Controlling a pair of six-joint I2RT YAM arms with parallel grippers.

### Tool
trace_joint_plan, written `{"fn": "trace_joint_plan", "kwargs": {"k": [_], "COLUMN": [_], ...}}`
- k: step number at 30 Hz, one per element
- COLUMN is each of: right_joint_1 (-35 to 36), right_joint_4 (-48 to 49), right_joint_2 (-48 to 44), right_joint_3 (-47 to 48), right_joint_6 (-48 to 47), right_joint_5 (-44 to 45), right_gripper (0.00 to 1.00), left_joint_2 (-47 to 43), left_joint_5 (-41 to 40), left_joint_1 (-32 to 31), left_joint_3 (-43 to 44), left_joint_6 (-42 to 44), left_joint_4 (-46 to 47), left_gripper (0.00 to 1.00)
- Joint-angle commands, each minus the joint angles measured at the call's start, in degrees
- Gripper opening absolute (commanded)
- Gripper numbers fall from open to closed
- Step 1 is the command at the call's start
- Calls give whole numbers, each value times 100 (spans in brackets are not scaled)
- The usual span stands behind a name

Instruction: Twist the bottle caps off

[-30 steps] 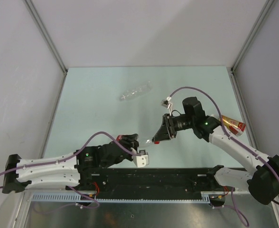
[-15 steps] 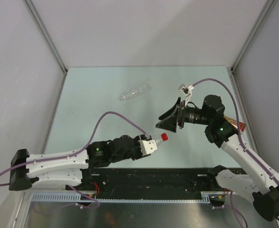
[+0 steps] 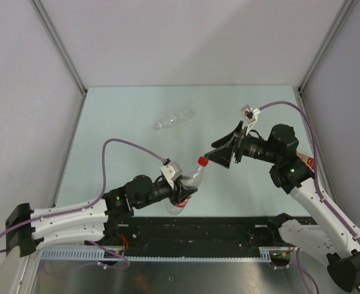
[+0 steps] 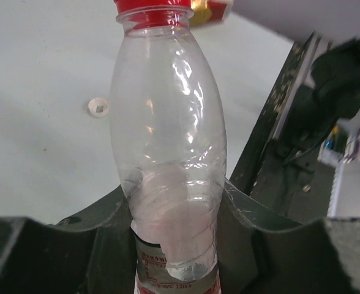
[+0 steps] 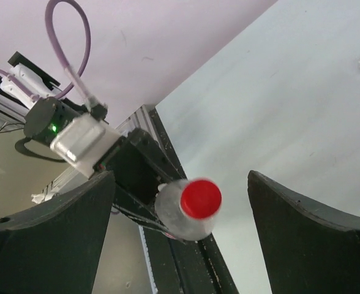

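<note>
Jaws spread, right gripper (image 5: 180,176) — red cap (image 5: 201,198) of bottle (image 5: 172,222) between, seemingly untouched.

My left arm (image 3: 76,215) lies low from its base at 8 o'clock in the top view, with the forearm running toward 2 o'clock. The left gripper (image 4: 174,190) is clamped on the bottle (image 4: 168,110), closed against its lower body. My right arm (image 3: 318,199) climbs from 5 o'clock toward 11, and its wrist bends to point at 8 o'clock. The right gripper (image 5: 180,177) is spread wide and grips nothing.
</note>
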Motion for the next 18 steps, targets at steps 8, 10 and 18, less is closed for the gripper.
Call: {"fn": "trace_joint_plan", "kwargs": {"k": [8, 10, 18], "right_joint_1": [177, 292, 837], "right_joint_4": [157, 345, 960], "right_joint_2": [132, 167, 442], "right_joint_3": [110, 50, -47], "right_joint_6": [149, 237, 511], "right_joint_5": [-291, -252, -47], "right_gripper": [92, 92, 83], "left_joint_2": [-591, -561, -418], "left_joint_5": [328, 389, 565], "left_joint_1": [258, 262, 264], "left_joint_3": [-472, -442, -329], "left_joint_6": [-1045, -1023, -979], "left_joint_4": [1803, 1833, 1863], "left_gripper": [0, 0, 0]}}
